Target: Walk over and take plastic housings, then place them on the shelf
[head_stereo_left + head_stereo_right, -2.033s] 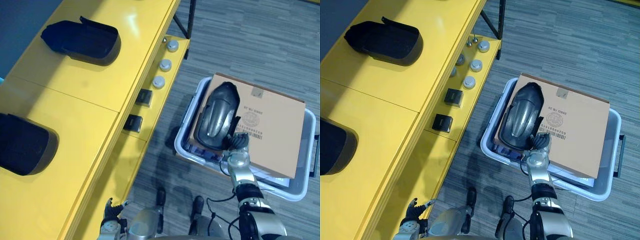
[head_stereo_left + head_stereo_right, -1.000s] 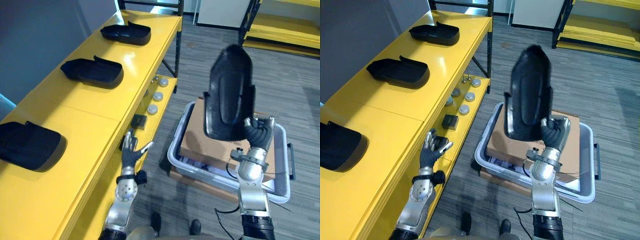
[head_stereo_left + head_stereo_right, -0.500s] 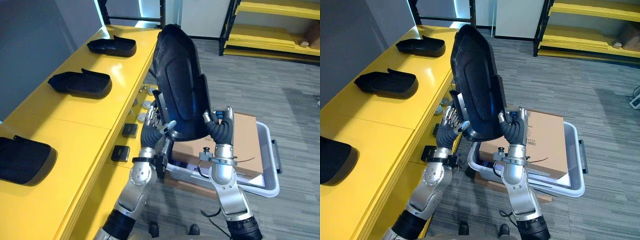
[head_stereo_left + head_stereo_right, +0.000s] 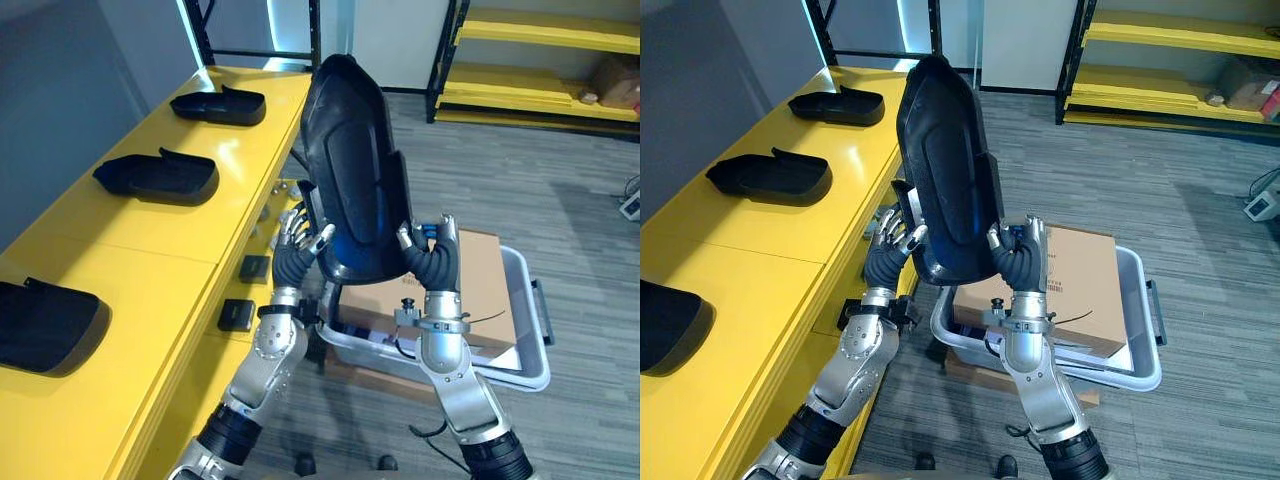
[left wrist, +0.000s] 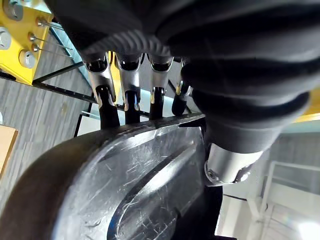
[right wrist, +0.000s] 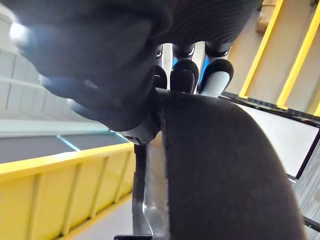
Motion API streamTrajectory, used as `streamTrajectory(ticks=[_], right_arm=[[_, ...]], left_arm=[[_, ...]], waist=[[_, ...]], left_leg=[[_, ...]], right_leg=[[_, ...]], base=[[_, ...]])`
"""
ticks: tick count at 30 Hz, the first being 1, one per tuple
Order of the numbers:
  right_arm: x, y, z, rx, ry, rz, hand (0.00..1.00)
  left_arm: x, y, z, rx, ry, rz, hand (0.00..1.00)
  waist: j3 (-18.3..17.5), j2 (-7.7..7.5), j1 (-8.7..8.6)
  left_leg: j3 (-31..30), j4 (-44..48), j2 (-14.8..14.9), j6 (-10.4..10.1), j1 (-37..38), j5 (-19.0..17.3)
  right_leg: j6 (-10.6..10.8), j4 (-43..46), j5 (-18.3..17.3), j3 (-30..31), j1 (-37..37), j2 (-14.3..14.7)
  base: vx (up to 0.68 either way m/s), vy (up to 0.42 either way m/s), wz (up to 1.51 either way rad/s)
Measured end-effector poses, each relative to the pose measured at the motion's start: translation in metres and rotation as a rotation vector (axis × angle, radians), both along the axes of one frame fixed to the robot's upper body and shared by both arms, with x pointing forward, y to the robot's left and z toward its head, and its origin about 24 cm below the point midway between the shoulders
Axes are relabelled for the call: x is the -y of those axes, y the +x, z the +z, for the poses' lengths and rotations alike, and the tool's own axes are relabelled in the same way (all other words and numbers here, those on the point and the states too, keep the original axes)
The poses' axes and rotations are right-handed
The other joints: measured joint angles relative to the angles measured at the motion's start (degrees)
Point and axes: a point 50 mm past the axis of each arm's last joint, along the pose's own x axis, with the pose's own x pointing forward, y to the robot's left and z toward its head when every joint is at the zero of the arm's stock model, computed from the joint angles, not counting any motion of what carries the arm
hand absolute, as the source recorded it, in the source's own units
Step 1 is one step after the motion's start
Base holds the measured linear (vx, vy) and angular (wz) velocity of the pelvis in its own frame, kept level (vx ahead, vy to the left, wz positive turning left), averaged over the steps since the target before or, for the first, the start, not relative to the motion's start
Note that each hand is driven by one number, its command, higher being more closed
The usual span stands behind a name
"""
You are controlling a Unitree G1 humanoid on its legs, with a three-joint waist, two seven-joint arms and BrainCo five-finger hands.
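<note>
**Left eye view:** A black plastic housing (image 4: pixel 355 180) is held in the air at the centre of the frame, between both hands. Its long axis stands almost upright and leans a little toward the upper left. The narrow rounded end is at the top and the wide end at the bottom. The left hand (image 4: pixel 297 243) meets its lower left edge, and the right hand (image 4: pixel 434 265) holds its lower right edge. A yellow shelf (image 4: pixel 190 235) runs down the left side, with three more black housings (image 4: pixel 155 177) lying flat in a row on it. At the lower right, a cardboard box (image 4: pixel 480 290) sits in a grey bin (image 4: pixel 535 345) on the floor.

**Right eye view:** The same scene, with the left hand's spread fingers showing more plainly behind the housing's edge.

**Left wrist view:** From close up, the left fingers (image 5: pixel 106 95) are nearly straight. Their dark tips rest on the housing's rim, and they are not wrapped round it.

**Right wrist view:** The right fingers (image 6: pixel 184 75) curl over the housing's edge and clamp it.
</note>
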Motion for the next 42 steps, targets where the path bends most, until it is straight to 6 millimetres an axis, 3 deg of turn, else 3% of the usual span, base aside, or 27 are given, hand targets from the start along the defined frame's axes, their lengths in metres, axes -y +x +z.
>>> streamTrajectory(ticks=[2,3,13,18,21,22,24,25,29,31,34,36,37,38,39,42], right_arm=[[-0.001,0.0,0.0,0.008,-0.018,-0.003,1.0],[-0.001,0.0,-0.001,0.006,-0.028,-0.007,0.0],[0.009,0.006,-0.003,0.001,-0.059,-0.023,0.0],[0.024,0.014,0.018,0.062,-0.018,-0.016,0.0],[0.045,0.007,0.058,0.248,0.049,-0.046,0.0],[0.06,0.001,0.079,0.359,0.08,-0.086,0.0],[0.085,-0.008,0.099,0.478,0.119,-0.162,0.0],[0.089,-0.01,0.102,0.494,0.122,-0.176,0.0],[0.143,-0.026,0.109,0.577,0.239,-0.379,0.0],[0.166,-0.036,0.102,0.572,0.265,-0.482,0.0],[0.207,-0.052,0.064,0.444,0.327,-0.706,0.0],[0.238,-0.064,0.007,0.208,0.419,-0.908,0.0],[0.243,-0.067,-0.01,0.138,0.446,-0.953,0.0],[0.252,-0.077,-0.044,-0.007,0.504,-1.031,0.0],[0.255,-0.088,-0.078,-0.152,0.567,-1.096,0.0],[0.249,-0.115,-0.138,-0.411,0.7,-1.187,0.0]], left_arm=[[0.0,0.0,-0.002,-0.011,0.006,-0.001,1.0],[0.0,0.001,-0.003,-0.016,0.009,0.0,1.0],[-0.001,0.003,-0.008,-0.024,0.079,-0.022,1.0],[-0.002,0.004,-0.01,0.005,0.205,-0.02,1.0],[-0.003,0.004,-0.01,0.031,0.29,-0.005,1.0],[-0.005,0.004,-0.011,0.038,0.318,0.012,1.0],[-0.013,0.004,-0.011,0.038,0.341,0.06,1.0],[-0.015,0.004,-0.012,0.036,0.338,0.068,1.0],[-0.033,0.004,-0.014,0.016,0.337,0.16,1.0],[-0.039,0.0,-0.01,0.028,0.323,0.191,1.0],[-0.05,-0.008,-0.002,0.055,0.288,0.251,1.0],[-0.061,-0.013,0.002,0.066,0.265,0.319,1.0],[-0.065,-0.015,0.003,0.067,0.26,0.336,1.0],[-0.07,-0.018,0.004,0.069,0.254,0.365,1.0],[-0.077,-0.023,0.004,0.067,0.248,0.399,1.0],[-0.086,-0.031,0.002,0.058,0.233,0.449,1.0]], waist=[[-0.04,-0.06,0.05],[-0.06,-0.08,0.05],[-0.08,-0.11,0.16],[-0.08,-0.12,0.17],[-0.09,-0.13,0.17],[-0.09,-0.14,0.11],[-0.16,-0.22,0.11],[-0.18,-0.24,0.1],[-0.27,-0.4,-0.62],[-0.27,-0.4,-1.09],[-0.27,-0.4,-1.44],[-0.27,-0.4,-1.65],[-0.26,-0.39,-1.67],[-0.24,-0.37,-1.74],[-0.22,-0.31,-1.67],[-0.16,-0.03,-1.63]], left_leg=[[-0.05,0.01,0.0,0.01,0.02,0.01],[-0.13,0.01,-0.01,0.01,0.07,0.02],[-0.52,-0.08,-0.04,0.19,1.24,0.17],[-0.52,-0.21,-0.01,0.2,1.25,0.18],[-0.5,-0.33,-0.02,0.35,1.28,0.28],[-0.47,-0.42,-0.03,0.35,1.48,0.28],[-0.25,-1.12,0.02,0.36,2.21,0.29],[-0.2,-1.14,0.02,0.36,2.23,0.29],[0.12,-1.24,0.0,0.36,2.28,0.28],[0.12,-1.24,0.0,0.36,2.32,0.28],[0.14,-1.23,0.01,0.37,2.52,0.27],[0.25,-1.23,0.06,0.35,2.56,0.24],[0.31,-1.23,0.08,0.35,2.56,0.23],[0.56,-1.23,0.14,0.28,2.55,0.16],[0.87,-1.23,0.25,0.12,2.52,-0.05],[1.24,-1.19,0.42,0.06,2.15,-0.4]], right_leg=[[-0.01,0.01,0.03,-0.1,0.04,0.0],[0.0,0.03,0.04,-0.17,0.09,0.01],[-0.01,0.06,0.02,-0.61,1.05,0.03],[-0.02,0.08,0.03,-0.56,1.03,0.08],[-0.03,0.13,0.06,-0.47,1.03,0.09],[-0.02,0.12,0.06,-0.41,1.02,0.1],[-0.01,0.09,0.04,-0.03,1.15,0.2],[0.0,0.07,0.04,0.04,1.15,0.21],[0.01,0.04,0.03,0.53,0.99,0.21],[0.06,0.03,-0.02,0.66,0.99,0.21],[0.1,0.04,-0.05,0.86,0.99,0.24],[0.11,0.05,-0.07,1.07,0.92,0.29],[0.13,0.05,-0.09,1.14,0.87,0.31],[0.16,0.04,-0.12,1.34,0.72,0.36],[0.21,0.06,-0.18,1.73,0.49,0.45],[0.18,0.11,-0.24,2.33,-0.06,0.6]], base=[[-0.04,0.006,0.01],[-0.04,0.008,0.03],[-0.02,0.003,0.01],[-0.04,0.004,-0.01],[0.0,0.0,0.0],[0.0,0.0,0.0],[-0.01,0.0,-0.08],[0.0,-0.002,-0.1],[0.0,-0.001,-0.04],[0.0,-0.002,-0.02],[-0.02,-0.008,-0.05],[-0.05,-0.007,-0.04],[-0.06,-0.007,-0.08],[-0.06,-0.008,-0.13],[-0.05,-0.008,-0.17],[-0.04,-0.006,-0.12]])
